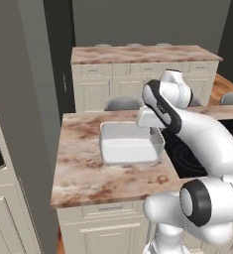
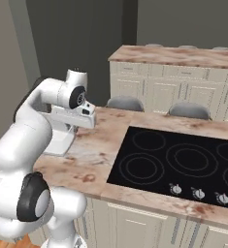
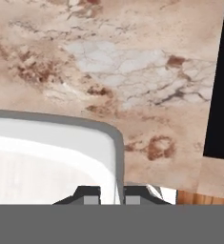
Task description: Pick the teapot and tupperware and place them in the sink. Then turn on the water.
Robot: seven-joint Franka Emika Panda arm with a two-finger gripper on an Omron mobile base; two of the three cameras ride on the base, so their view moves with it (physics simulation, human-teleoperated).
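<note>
The white translucent tupperware (image 1: 130,149) sits flat on the marble counter (image 1: 88,173), left of the cooktop. My gripper (image 1: 152,130) hangs over its right far rim, pointing down. In the hand view the two fingertips (image 3: 89,194) stand close together on either side of the tupperware (image 3: 46,157) wall, pinching the rim, so the gripper (image 3: 112,195) is shut on it. From the right base view the tupperware (image 2: 61,141) is partly hidden behind my arm. The teapot, the sink and the water are out of view.
A black cooktop (image 2: 183,162) with knobs along its front lies right of the tupperware. Grey stool backs (image 1: 122,103) rise behind the counter, and a second marble counter (image 1: 143,53) stands further back. A tall grey panel (image 1: 19,124) borders the left.
</note>
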